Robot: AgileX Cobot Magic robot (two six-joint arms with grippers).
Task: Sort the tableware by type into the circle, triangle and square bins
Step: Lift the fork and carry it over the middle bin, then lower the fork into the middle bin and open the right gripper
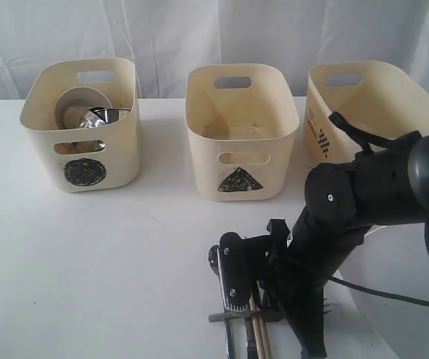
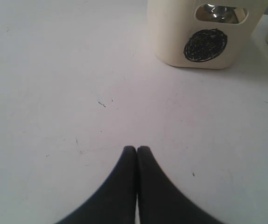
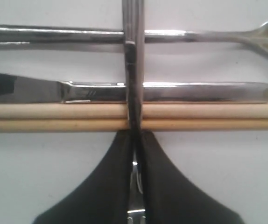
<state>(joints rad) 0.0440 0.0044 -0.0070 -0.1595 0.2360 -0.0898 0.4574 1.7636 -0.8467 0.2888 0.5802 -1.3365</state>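
Note:
My right gripper [image 3: 134, 133] is shut on the steel fork [image 3: 134, 56], which it holds crosswise over the wooden chopsticks [image 3: 54, 117], the knife [image 3: 194, 91] and the spoon [image 3: 246, 35]; the stem shows between its fingers. In the exterior view that gripper [image 1: 273, 310] is low over the cutlery [image 1: 255, 340] at the table's front edge. The large white plate [image 1: 409, 299] lies to its right. My left gripper [image 2: 136, 149] hangs shut and empty over bare table, out of the exterior view. The circle bin [image 1: 80, 161] holds a white bowl [image 1: 76, 101] and steel ware [image 1: 102, 117].
The triangle bin [image 1: 241, 153] stands in the middle and a third bin with a scribbled mark [image 1: 371, 97] at the back right, partly behind my right arm. The circle bin [image 2: 204, 51] is ahead of my left gripper. White curtain behind the table.

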